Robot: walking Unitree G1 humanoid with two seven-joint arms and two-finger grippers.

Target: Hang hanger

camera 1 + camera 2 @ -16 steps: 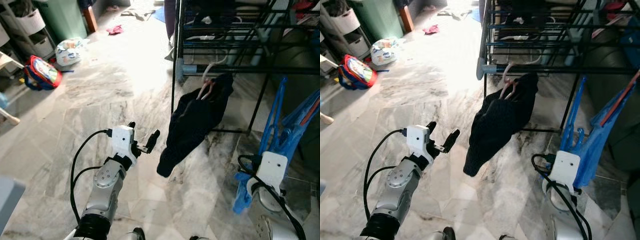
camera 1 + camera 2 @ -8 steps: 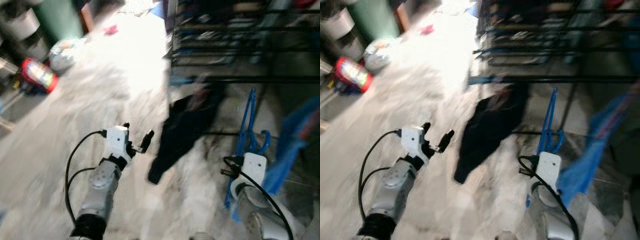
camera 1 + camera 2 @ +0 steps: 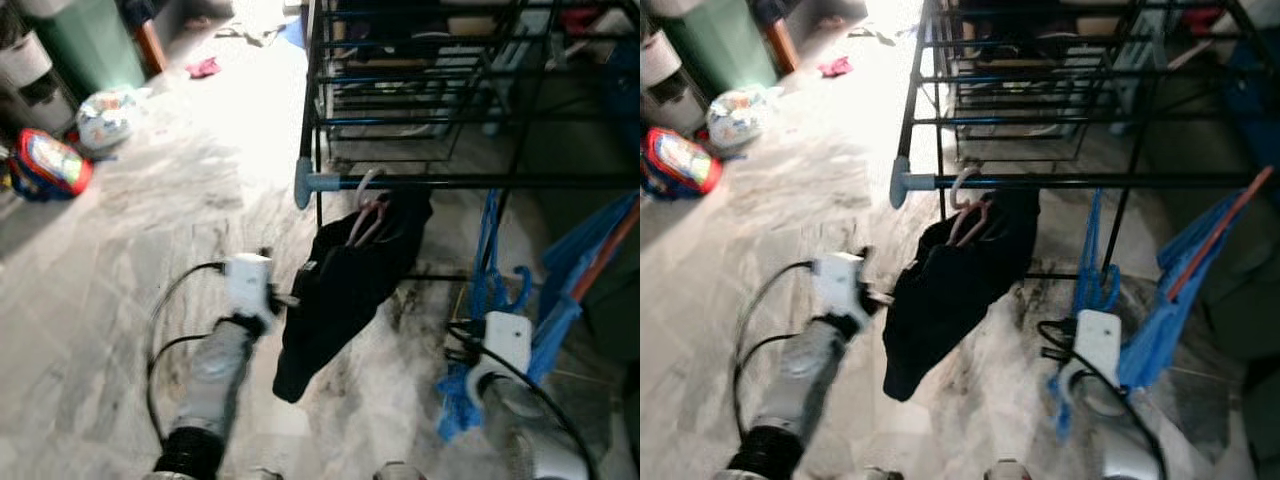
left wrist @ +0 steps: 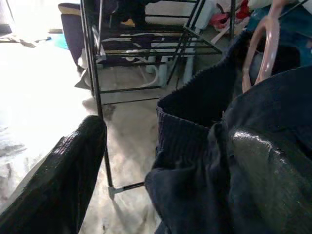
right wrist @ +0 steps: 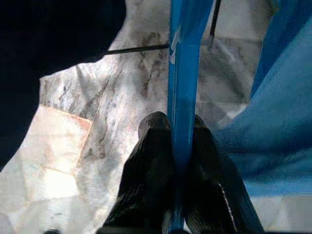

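Note:
A black drying rack stands ahead, and its front rail (image 3: 470, 182) carries a pink hanger (image 3: 365, 200) with a dark garment (image 3: 340, 300) draped on it. My left gripper (image 3: 292, 290) is open right at that garment's left edge. In the left wrist view the cloth (image 4: 195, 146) lies between the spread fingers (image 4: 63, 180). Low at the right, my right gripper (image 5: 179, 146) is shut on a blue hanger (image 5: 183, 73). That blue hanger (image 3: 488, 250) rises toward the rail, with a blue garment (image 3: 585, 265) on it.
A green bin (image 3: 95, 45), a white bag (image 3: 105, 115) and a red backpack (image 3: 45, 165) sit at the far left. A pink cloth (image 3: 203, 67) lies on the marble floor (image 3: 150, 230). More rack bars (image 3: 420, 90) fill the back.
The view has shifted and the rack now looks nearer. My left gripper has moved right, up against the dark garment. The right gripper still holds the blue hanger.

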